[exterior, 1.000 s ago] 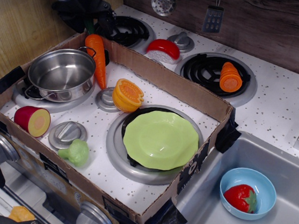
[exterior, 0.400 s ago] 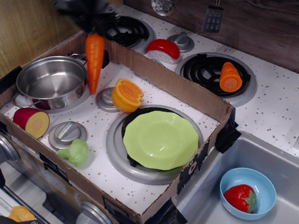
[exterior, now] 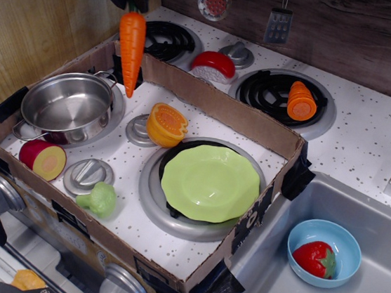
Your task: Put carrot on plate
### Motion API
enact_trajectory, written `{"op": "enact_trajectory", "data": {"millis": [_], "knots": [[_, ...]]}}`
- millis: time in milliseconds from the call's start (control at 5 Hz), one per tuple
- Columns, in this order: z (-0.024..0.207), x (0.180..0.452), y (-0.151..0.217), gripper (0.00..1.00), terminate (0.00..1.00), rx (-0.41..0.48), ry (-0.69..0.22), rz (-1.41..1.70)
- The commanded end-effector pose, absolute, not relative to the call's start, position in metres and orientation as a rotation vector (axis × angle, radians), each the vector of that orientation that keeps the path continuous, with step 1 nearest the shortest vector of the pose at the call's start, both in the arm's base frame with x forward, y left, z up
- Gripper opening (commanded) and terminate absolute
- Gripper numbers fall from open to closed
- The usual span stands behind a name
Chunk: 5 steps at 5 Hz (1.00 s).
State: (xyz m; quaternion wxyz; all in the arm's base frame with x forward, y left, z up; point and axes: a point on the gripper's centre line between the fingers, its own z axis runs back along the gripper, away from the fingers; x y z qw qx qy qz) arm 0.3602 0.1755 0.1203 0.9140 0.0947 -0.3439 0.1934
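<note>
The long orange carrot [exterior: 131, 49] hangs point down from my gripper [exterior: 133, 4], which is shut on its green stem end at the top left. It is lifted above the back left of the cardboard box, near the steel pot [exterior: 68, 107]. The light-green scalloped plate [exterior: 210, 182] sits on the front right burner inside the box, well to the right and nearer than the carrot.
The cardboard box wall [exterior: 222, 107] rings the stove area. Inside are a halved orange fruit [exterior: 165, 123], a red-and-yellow halved fruit [exterior: 44, 159] and a green vegetable [exterior: 99, 198]. A carrot slice [exterior: 302, 101] lies on the back burner. A blue bowl [exterior: 324, 252] sits in the sink.
The carrot has been lifted from leaning by the pot and now hangs upright, higher in the air. The gripper rose and shifted slightly right. The pot slid a little left.
</note>
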Motion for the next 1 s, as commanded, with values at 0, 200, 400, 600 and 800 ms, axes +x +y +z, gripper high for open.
{"op": "enact_trajectory", "data": {"millis": [0, 200, 400, 600, 800], "knots": [[0.173, 0.352, 0.125, 0.00, 0.00, 0.196, -0.768, 0.604], [0.163, 0.339, 0.095, 0.00, 0.00, 0.135, -0.742, 0.684], [0.154, 0.329, 0.073, 0.00, 0.00, 0.081, -0.697, 0.701], [0.140, 0.319, 0.057, 0.00, 0.00, 0.050, -0.683, 0.685], [0.127, 0.306, 0.038, 0.00, 0.00, 0.001, -0.609, 0.660]]}}
